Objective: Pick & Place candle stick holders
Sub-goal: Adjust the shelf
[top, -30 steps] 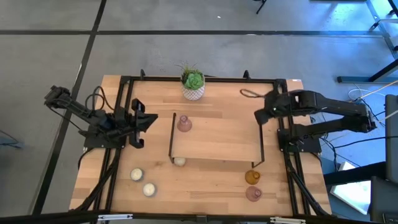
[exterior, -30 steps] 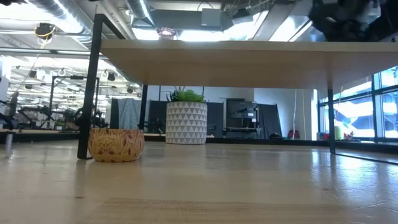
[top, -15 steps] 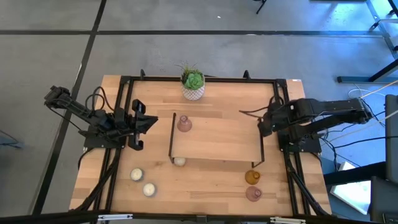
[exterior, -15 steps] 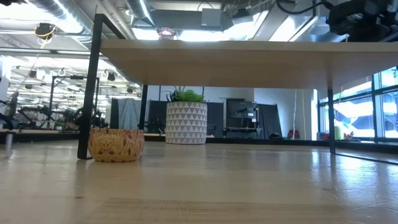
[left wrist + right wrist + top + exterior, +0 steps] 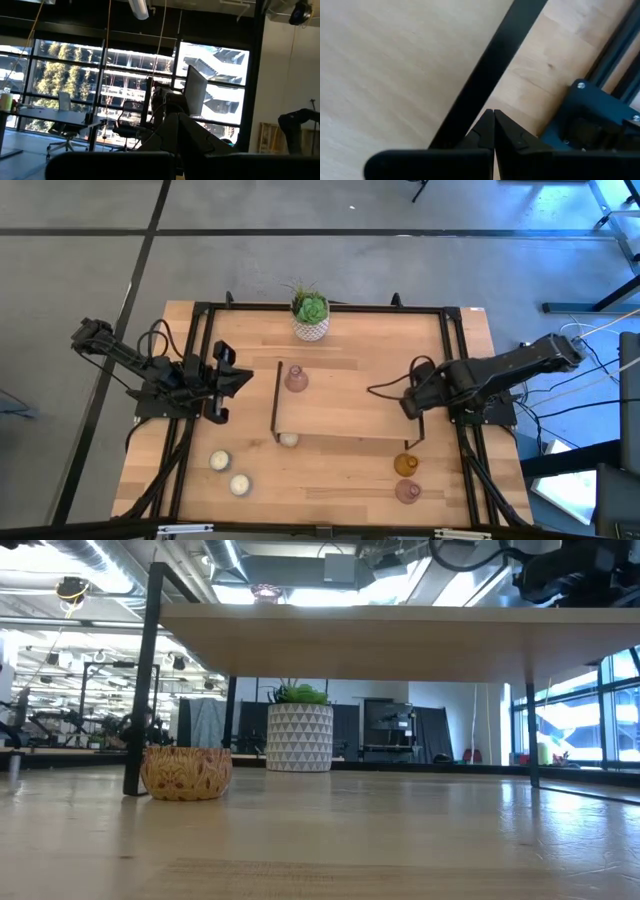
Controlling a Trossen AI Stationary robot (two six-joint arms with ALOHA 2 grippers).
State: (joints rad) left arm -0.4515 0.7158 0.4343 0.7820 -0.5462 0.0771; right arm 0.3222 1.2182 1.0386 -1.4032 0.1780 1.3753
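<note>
Right gripper (image 5: pixel 409 404), clenched empty, has swung down over the wooden shelf's black frame (image 5: pixel 420 416), nearing the amber vase-like holder (image 5: pixel 405 465).

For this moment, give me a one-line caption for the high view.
Right gripper, shut and empty, hovers over the shelf's right edge; one pink holder sits on top, left gripper waits.

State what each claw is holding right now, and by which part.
Nothing is held. The right claw is shut and empty above the shelf's right edge; the left claw is shut, empty, parked at the table's left.
</note>
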